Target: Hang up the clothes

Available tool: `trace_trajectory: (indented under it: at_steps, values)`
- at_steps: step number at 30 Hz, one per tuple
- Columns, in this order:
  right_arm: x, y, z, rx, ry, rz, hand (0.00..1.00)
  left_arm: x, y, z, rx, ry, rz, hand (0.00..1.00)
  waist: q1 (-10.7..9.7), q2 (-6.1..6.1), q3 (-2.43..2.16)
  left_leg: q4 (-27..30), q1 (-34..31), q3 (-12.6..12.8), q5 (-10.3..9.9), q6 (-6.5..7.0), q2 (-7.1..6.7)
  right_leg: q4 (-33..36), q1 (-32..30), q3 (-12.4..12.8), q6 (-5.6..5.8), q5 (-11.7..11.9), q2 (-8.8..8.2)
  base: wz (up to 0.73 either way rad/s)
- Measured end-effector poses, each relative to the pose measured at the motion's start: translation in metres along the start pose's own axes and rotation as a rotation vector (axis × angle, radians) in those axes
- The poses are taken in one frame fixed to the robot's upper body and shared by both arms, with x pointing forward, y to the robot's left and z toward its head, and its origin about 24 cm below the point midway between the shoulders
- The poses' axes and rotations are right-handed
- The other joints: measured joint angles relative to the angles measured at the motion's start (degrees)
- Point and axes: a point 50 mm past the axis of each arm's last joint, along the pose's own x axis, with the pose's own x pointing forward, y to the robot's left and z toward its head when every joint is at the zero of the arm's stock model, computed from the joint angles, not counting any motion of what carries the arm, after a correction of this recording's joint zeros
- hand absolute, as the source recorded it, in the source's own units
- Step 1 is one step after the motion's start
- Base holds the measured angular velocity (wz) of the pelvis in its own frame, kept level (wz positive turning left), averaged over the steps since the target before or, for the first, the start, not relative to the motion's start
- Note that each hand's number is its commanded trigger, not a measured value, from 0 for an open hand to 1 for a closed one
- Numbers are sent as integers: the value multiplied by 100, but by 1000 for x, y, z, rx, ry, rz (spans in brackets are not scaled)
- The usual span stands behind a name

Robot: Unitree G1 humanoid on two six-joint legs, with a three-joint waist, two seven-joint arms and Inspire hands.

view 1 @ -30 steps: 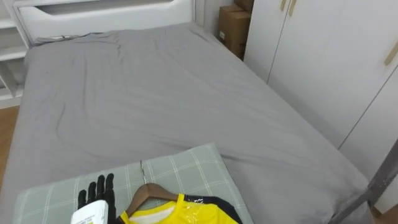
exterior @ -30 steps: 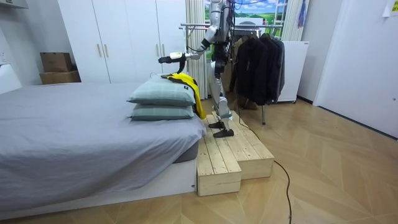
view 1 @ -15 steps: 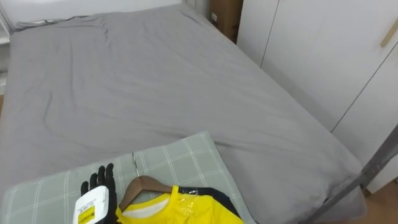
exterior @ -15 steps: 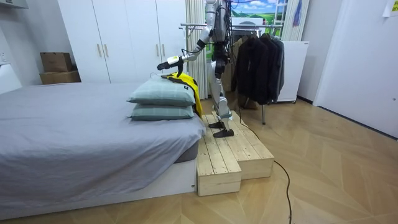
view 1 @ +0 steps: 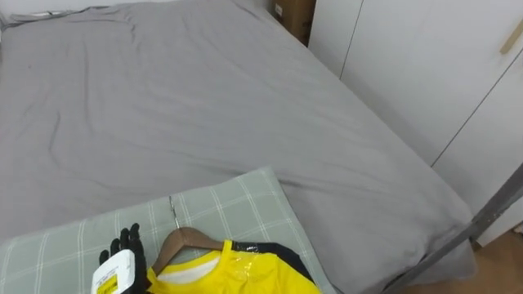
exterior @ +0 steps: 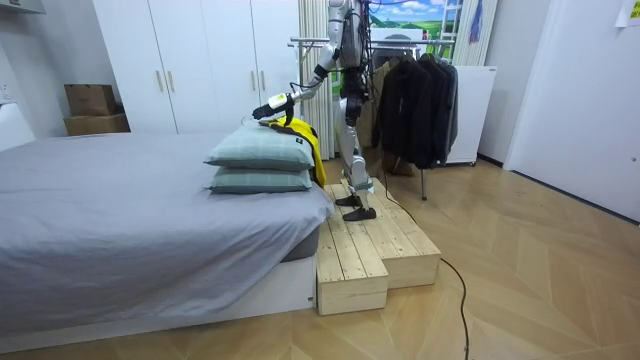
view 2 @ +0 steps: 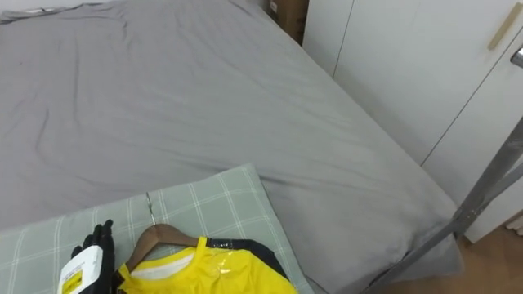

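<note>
A yellow shirt (view 1: 233, 273) with a dark shoulder panel lies on a wooden hanger (view 1: 185, 240), whose metal hook (view 1: 172, 211) points up the bed. Both rest on the top green checked pillow (view 1: 229, 200) of a stack of two (exterior: 262, 165). My left hand (view 1: 122, 260) is open just left of the hanger, black fingers straight and pointing away from me, low over the pillow. From the room view, I stand on a wooden platform (exterior: 370, 250) by the bed's end, left arm (exterior: 300, 90) stretched over the pillows.
The grey bed (view 1: 163, 106) stretches ahead. White wardrobe doors (view 1: 409, 65) line the right, with a cardboard box (view 1: 294, 12) at the far corner. A grey rack pole (view 1: 490, 216) crosses the lower right. Behind me stands a clothes rack with dark garments (exterior: 415, 95).
My left arm has come down towards the pillow beside the hanger. The eye view has tipped downward, so the bed's far end has slid out of view. Shirt and hanger lie as before.
</note>
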Motion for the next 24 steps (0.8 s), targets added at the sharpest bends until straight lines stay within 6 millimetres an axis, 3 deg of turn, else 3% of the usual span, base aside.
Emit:
trace_trajectory:
  at_steps: [10,24]
  values:
    - [0,0,-3,2,18,8,0,-7,-12,-12,20,40,-115,0,163,-78,-16,13,-7,10,0,0,3,3,-6,-6,-3,2,0,0]
    - [1,-1,-1,3,23,-18,0,-16,-25,-15,10,78,-180,0,310,-36,-45,56,-5,-5,0,0,17,11,-15,-6,-28,20,11,0]
